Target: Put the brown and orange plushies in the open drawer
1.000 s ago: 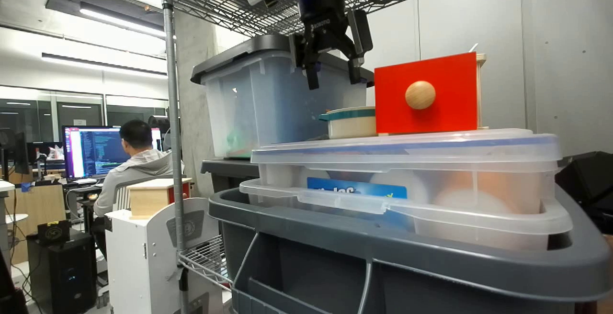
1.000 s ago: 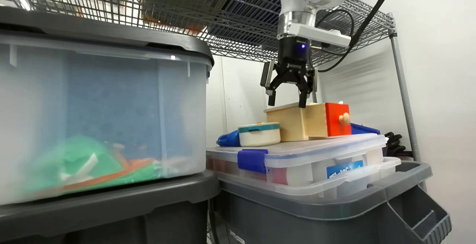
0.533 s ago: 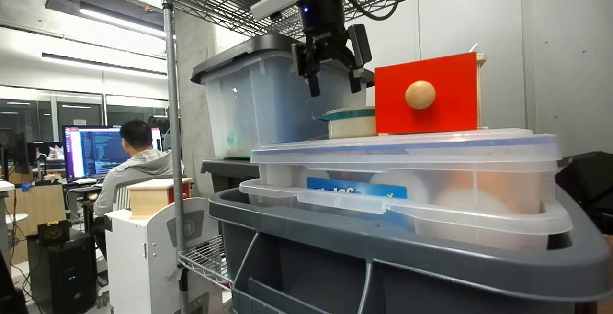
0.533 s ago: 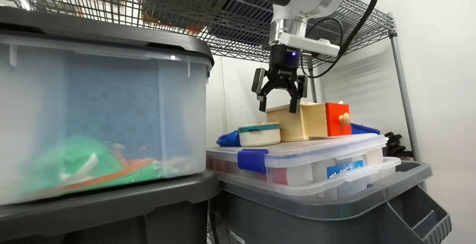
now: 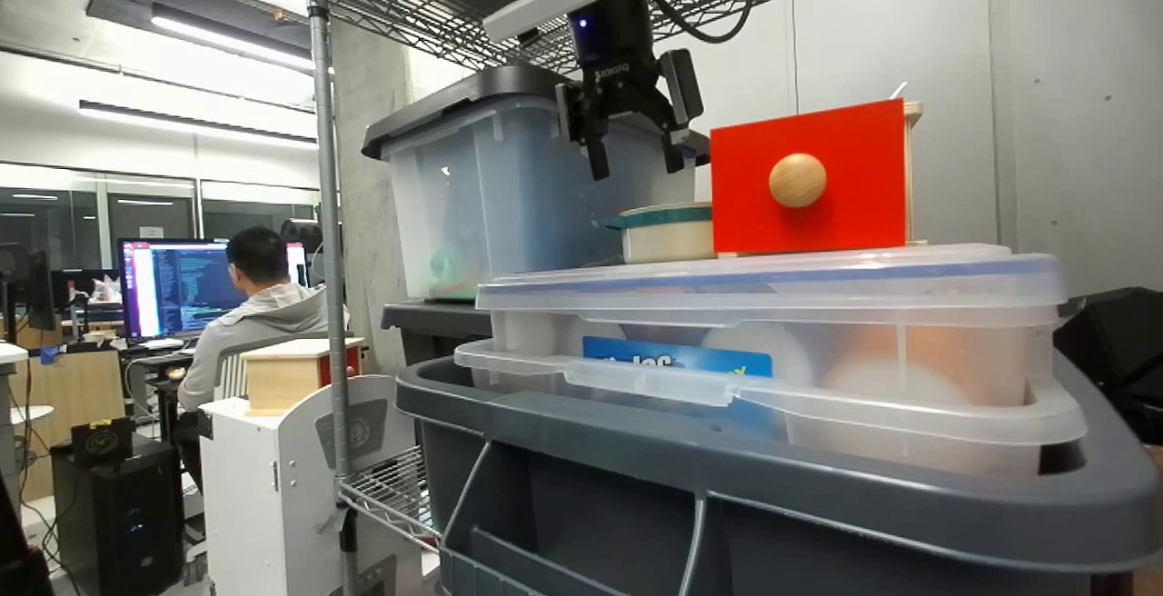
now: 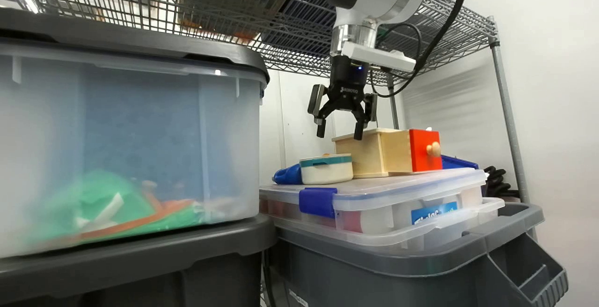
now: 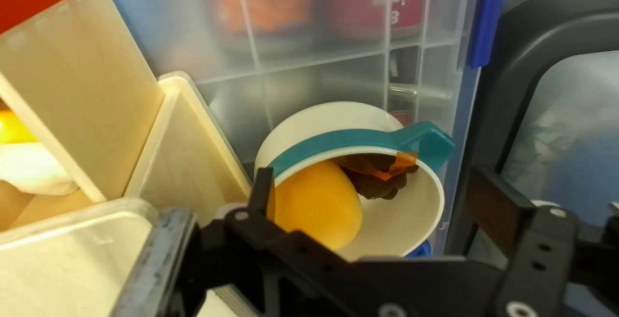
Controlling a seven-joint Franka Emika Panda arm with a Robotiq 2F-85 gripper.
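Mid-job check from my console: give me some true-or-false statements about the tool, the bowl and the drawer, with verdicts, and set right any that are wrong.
1. The tool hangs open above the bowl. True.
2. The bowl is empty. False: the orange plushie lies in it.
3. The drawer has a round wooden knob on its red front. True.
4. The drawer is shut. False: it stands pulled out.
5. The bowl rests on the clear lidded box. True.
6. The tool grips the orange plushie. False: it holds nothing.
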